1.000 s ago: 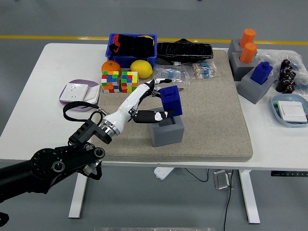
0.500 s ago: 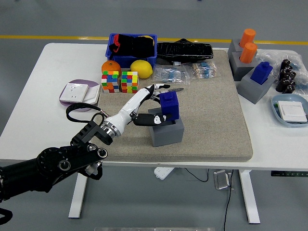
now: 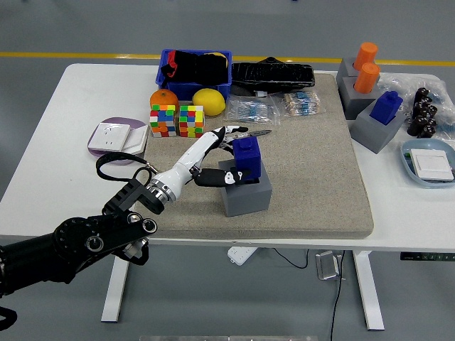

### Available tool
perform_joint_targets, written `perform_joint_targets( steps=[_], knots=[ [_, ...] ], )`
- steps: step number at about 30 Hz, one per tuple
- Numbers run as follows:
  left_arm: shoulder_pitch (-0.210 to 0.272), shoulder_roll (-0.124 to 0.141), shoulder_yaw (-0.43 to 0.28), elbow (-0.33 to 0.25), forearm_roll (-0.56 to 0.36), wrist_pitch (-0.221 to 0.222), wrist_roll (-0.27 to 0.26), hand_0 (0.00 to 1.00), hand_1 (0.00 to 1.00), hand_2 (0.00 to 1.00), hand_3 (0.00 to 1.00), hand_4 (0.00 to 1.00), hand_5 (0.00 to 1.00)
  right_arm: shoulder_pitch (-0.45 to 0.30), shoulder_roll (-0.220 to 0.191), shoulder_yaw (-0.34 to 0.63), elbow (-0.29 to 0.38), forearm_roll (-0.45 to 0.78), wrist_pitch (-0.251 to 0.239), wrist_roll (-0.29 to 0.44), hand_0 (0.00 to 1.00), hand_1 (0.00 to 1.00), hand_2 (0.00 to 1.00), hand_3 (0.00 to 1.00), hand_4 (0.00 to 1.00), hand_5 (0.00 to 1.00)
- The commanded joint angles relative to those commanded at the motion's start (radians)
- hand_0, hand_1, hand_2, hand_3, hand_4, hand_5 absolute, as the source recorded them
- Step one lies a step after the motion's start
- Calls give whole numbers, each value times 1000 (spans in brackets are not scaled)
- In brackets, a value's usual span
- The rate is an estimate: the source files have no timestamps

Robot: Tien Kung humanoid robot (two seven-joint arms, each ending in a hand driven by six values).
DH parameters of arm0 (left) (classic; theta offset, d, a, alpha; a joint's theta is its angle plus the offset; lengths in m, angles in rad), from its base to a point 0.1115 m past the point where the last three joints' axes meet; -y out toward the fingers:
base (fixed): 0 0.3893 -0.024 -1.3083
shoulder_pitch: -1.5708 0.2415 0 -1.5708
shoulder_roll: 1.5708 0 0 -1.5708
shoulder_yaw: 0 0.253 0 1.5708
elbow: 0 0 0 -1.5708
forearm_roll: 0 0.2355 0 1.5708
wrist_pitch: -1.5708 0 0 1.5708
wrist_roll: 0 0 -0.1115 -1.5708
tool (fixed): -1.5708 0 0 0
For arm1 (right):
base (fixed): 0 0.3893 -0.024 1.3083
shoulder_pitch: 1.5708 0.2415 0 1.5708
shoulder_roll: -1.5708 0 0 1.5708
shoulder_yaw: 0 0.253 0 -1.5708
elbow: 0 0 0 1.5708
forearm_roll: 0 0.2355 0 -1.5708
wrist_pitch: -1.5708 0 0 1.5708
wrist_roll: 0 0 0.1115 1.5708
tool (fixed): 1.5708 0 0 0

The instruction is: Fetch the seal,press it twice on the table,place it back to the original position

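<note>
Blue seal (image 3: 248,158) not yet fully seated in the recess of its grey block holder (image 3: 247,192), upright, near the middle of the beige mat (image 3: 320,177). Lower than a second ago, when held clear above the holder; half a second ago just entering it. Return step nearly finished, judging by this descent. Left hand (image 3: 226,155) wrapped around the seal, white fingers (image 3: 234,132) behind and above it, dark thumb across the front; grip not yet released. Black left arm reaching in from the lower left corner. Right hand not in view.

Next need, probably: full seating, then opening of the fingers and withdrawal without tipping the seal.

Beyond the hand, two colourful puzzle cubes (image 3: 177,120), an orange (image 3: 163,98) and a lemon (image 3: 209,101) in front of a blue bin (image 3: 194,71). To the left, a white socket on a lilac plate (image 3: 117,137). At the far right of the white table (image 3: 57,156), another blue seal (image 3: 387,106) in a grey holder and two orange seals (image 3: 366,66) in holders.
</note>
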Motion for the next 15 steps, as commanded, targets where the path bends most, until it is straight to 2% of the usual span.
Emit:
perform_joint_targets(
  steps=[15],
  knots=[
    [-2,4,17,-14,1,-3,6,814,511,405,872,714,2,-2,0,6,0,-3,0,0,828,756,742,675,746,328]
  ],
)
